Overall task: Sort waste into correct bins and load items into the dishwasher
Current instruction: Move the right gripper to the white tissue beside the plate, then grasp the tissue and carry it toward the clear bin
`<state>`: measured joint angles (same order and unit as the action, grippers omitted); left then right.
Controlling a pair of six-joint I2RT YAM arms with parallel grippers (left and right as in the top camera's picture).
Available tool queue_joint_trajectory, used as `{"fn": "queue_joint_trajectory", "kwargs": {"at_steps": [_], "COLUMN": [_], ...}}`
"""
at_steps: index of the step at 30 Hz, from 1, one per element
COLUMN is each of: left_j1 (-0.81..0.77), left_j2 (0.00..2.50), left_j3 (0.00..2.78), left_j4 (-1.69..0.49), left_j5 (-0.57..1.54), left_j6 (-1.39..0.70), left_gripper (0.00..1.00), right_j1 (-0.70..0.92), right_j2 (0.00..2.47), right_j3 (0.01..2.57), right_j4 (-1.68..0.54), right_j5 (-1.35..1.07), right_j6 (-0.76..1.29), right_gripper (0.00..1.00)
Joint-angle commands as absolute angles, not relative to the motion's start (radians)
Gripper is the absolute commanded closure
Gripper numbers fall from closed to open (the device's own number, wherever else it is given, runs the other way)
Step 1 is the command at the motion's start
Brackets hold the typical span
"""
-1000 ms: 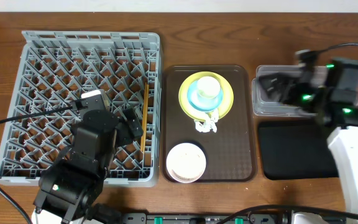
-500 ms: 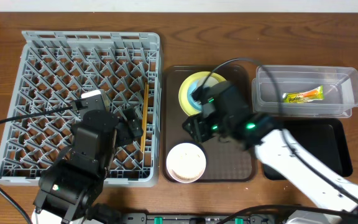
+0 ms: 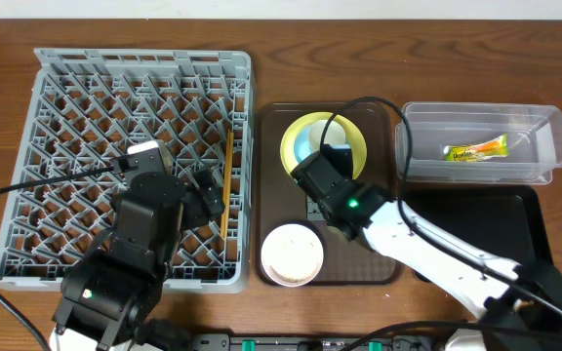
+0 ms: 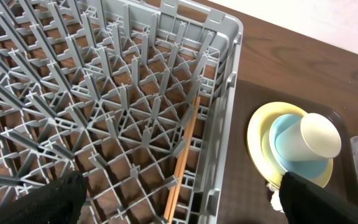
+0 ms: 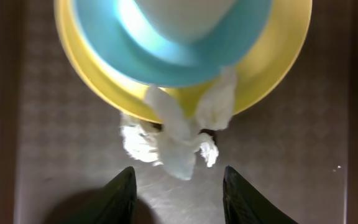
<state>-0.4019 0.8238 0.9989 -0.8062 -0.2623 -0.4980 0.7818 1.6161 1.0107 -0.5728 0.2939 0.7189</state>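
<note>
Right jaws apart, flanking crumpled tissue [image 5: 178, 140] at plate [image 5: 272, 74] rim on brown tray [image 5: 303, 162]; contact unclear. Bare tray floor either side. Left jaws wide apart over rack [image 4: 225, 93] right edge, near chopsticks [image 4: 182, 158].

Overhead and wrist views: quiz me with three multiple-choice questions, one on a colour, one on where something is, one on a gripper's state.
1. What colour is the bowl on the plate?
A) white B) red C) light blue
2. Where does the snack wrapper lie?
A) on the plate B) in the clear tub C) in the bowl
3. How is the right gripper by the tissue?
A) open, holding nothing B) shut on the tissue C) shut on the snack wrapper

Answers: 1 C, blue shows between the cup and the plate's yellow-green rim; 2 B, the wrapper shows through the tub's clear walls; 3 A, its fingers stand apart and the tissue lies loose at the plate's edge.
</note>
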Motion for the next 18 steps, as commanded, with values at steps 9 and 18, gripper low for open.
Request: {"fn": "queue_joint_trajectory", "kwargs": {"at_steps": [9,18], "left_j1": [-0.398,-0.398], "left_j2": [0.824,0.824], "left_j3": [1.005,1.005], "left_j4": [-0.807,-0.807], "left_j5": [-0.274,-0.274], "left_j6": [-0.499,-0.499], "left_gripper": [0.0,0.0], "right_j1": [0.758,0.752], "right_j2": [1.778,1.693], "right_j3": [0.999,1.031], "right_j4": [-0.545,-0.57], "right_j5": [0.339,0.306], "right_j6": [0.775,0.769], "right_gripper": [0.63,0.99]}}
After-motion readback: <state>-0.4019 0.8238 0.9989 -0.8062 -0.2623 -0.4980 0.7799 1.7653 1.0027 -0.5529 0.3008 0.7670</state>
